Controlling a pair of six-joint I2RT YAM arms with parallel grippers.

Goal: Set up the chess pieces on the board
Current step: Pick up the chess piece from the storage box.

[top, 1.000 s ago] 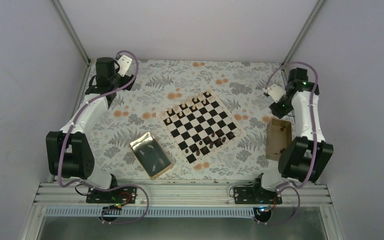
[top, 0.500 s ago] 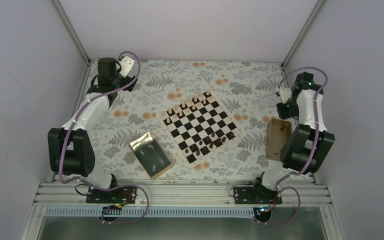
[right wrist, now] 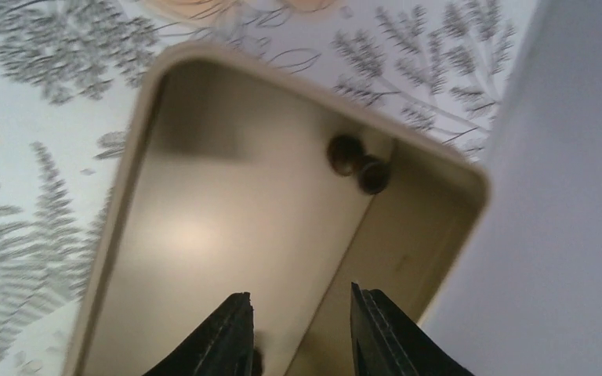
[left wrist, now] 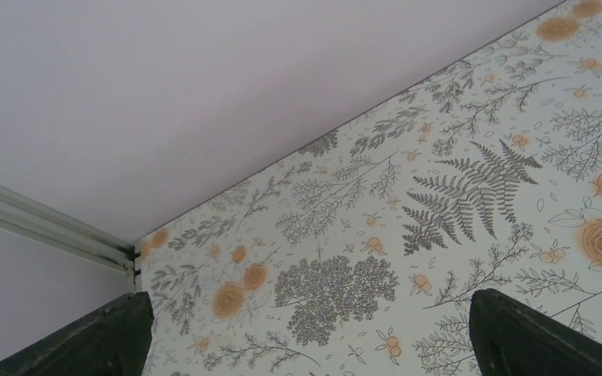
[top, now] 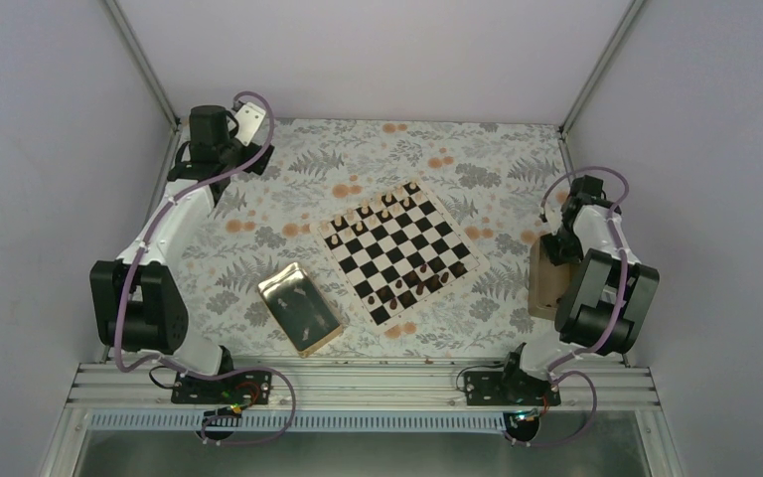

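Observation:
The board (top: 404, 246) lies in the middle of the table, turned at an angle. Light tan chess pieces (top: 373, 213) stand along its far-left edge, and dark brown ones (top: 419, 278) stand near its near-right edge. My left gripper (top: 228, 141) is raised at the far left corner, well away from the board. In the left wrist view it (left wrist: 306, 337) is wide open and empty above the patterned cloth. My right gripper (top: 559, 241) is low over the small tan box (top: 542, 283). In the right wrist view it (right wrist: 302, 317) is open inside the box (right wrist: 204, 235). A dark piece (right wrist: 359, 164) lies in the box's far corner.
A shiny gold tray (top: 300, 308) holding a few small pieces lies left of the board, near the front. The tan box sits close to the right wall (right wrist: 564, 196). Frame posts stand at the two far corners.
My right arm has folded down, and its gripper has moved nearer and lower from the far right onto the tan box. My left arm has shifted only slightly.

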